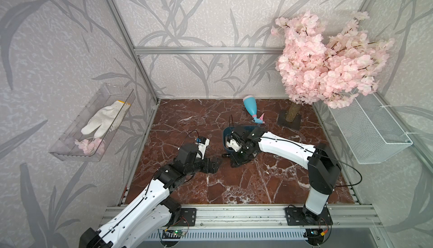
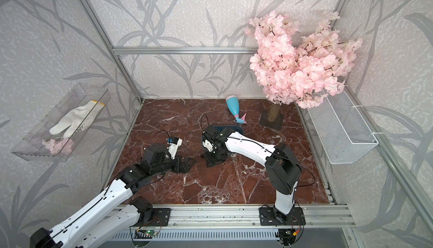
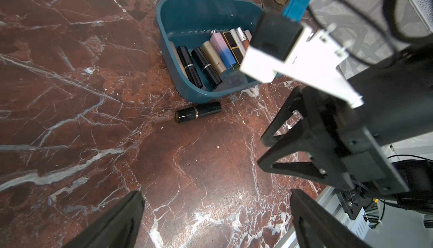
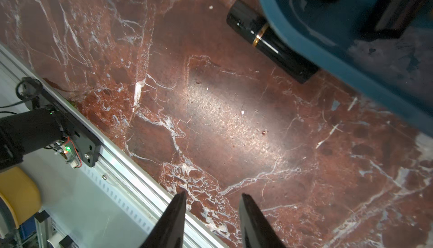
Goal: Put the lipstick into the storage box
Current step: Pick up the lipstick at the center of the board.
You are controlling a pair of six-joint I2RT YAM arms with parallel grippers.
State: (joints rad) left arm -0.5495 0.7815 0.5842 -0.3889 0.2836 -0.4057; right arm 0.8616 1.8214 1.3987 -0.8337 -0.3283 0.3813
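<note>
A black lipstick (image 3: 198,114) with a gold band lies flat on the marble, just outside the near wall of the dark teal storage box (image 3: 178,8); the right wrist view shows the lipstick (image 4: 269,40) touching the storage box (image 4: 304,36). Several other lipsticks (image 3: 210,57) lie side by side inside. My right gripper (image 4: 213,195) hovers over bare marble beside the box with its jaws a little apart and nothing between them. The left gripper (image 3: 216,195) is wide open and empty, a short way left of the lipstick (image 1: 225,156) in a top view.
A blue spray bottle (image 1: 250,108) lies behind the box. A pink blossom tree (image 1: 328,59) stands at the back right on a dark base (image 1: 289,119). A white wire basket (image 1: 370,129) hangs on the right wall, a clear tray (image 1: 93,122) with a glove on the left.
</note>
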